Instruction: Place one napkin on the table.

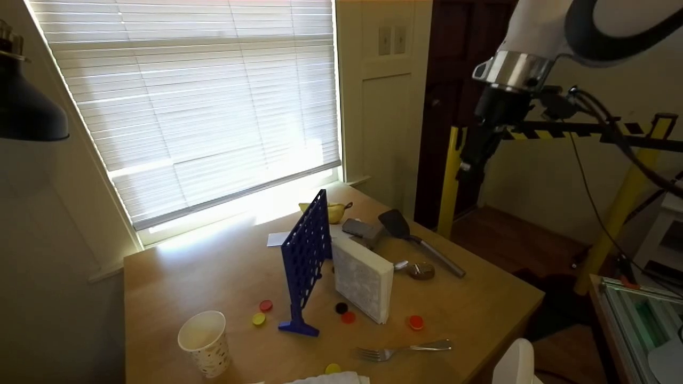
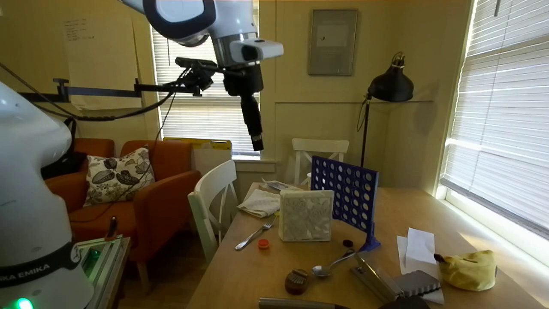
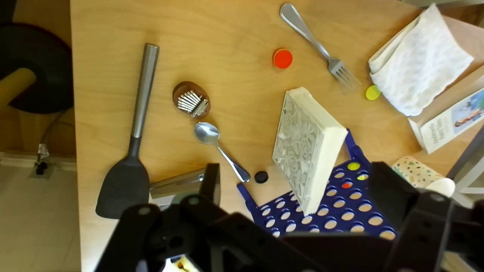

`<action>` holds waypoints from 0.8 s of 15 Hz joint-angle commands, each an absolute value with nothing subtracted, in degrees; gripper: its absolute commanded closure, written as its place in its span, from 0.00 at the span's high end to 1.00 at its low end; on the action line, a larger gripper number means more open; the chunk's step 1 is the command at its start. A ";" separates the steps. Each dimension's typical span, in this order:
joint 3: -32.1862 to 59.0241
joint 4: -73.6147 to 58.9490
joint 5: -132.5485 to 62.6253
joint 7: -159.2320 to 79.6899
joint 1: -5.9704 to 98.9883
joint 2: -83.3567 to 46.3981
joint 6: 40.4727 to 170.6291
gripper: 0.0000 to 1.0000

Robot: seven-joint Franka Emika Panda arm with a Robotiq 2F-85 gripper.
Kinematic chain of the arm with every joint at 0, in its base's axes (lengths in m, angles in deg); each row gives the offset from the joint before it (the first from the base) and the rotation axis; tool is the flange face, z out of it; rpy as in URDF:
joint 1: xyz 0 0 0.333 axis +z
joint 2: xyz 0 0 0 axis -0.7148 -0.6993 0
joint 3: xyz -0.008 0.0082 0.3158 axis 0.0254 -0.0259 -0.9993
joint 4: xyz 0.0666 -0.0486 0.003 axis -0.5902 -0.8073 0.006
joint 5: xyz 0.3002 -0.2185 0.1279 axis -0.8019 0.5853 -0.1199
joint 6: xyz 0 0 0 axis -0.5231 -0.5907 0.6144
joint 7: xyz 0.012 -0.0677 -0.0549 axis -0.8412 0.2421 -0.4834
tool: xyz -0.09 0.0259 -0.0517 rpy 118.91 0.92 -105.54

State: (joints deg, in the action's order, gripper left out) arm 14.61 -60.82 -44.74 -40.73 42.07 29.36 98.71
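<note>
Gripper (image 2: 257, 143) raised well above table (image 3: 234, 30) level, fingers (image 3: 210, 181) spread wide in the wrist view. Napkins (image 3: 324, 162): apparently the pale stack upright in the carved white holder (image 3: 297, 139), below the gripper and framed between its fingers; single sheets cannot be made out. Blue game grid (image 3: 355, 206) just beside the holder, also within the finger gap; whether the two touch, cannot tell. Below, toward the finger at wrist-view left: spatula (image 3: 123, 185), thumb piano (image 3: 191, 99), spoon (image 3: 207, 133). Toward the opposite finger: paper cup (image 3: 416, 172), folded white cloth (image 3: 419, 68). Fork (image 3: 306, 32) and red disc (image 3: 283, 58) farther out, past the fingertips.
</note>
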 commanded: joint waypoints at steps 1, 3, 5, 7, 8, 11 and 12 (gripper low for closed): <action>12.69 -60.45 -45.26 -38.42 42.11 23.74 102.91 1.00; 11.64 -59.72 -44.86 -36.75 42.05 20.88 104.47 1.00; 10.62 -58.88 -44.87 -34.79 42.22 18.08 106.01 1.00; 9.51 -57.96 -44.84 -32.86 42.56 15.56 107.27 1.00; 8.85 -57.29 -44.93 -31.38 42.73 14.16 107.75 1.00; 7.32 -55.02 -44.50 -28.14 43.04 10.10 109.84 1.00; 7.01 -54.21 -44.30 -27.49 43.17 8.81 110.83 1.00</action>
State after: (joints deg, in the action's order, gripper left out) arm 7.95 -57.93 -44.74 -30.59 42.69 13.87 108.87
